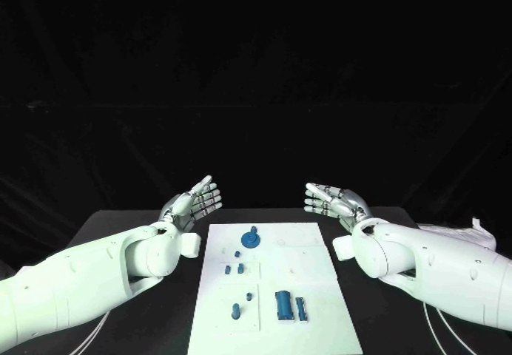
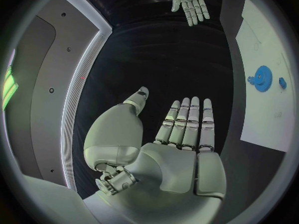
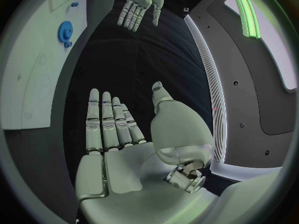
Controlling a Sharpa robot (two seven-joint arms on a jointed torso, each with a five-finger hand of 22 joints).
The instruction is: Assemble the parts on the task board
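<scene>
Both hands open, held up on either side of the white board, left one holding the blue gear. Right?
Not quite. The left hand holds nothing: the left wrist view shows its fingers straight and apart, and the blue gear lies on the white board. The right hand is open too, both raised on either side of the board.

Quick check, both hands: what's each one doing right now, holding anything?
Left hand: open, fingers extended, holding nothing, raised beside the task board.
Right hand: open, fingers apart, holding nothing, raised on the board's other side.
</scene>
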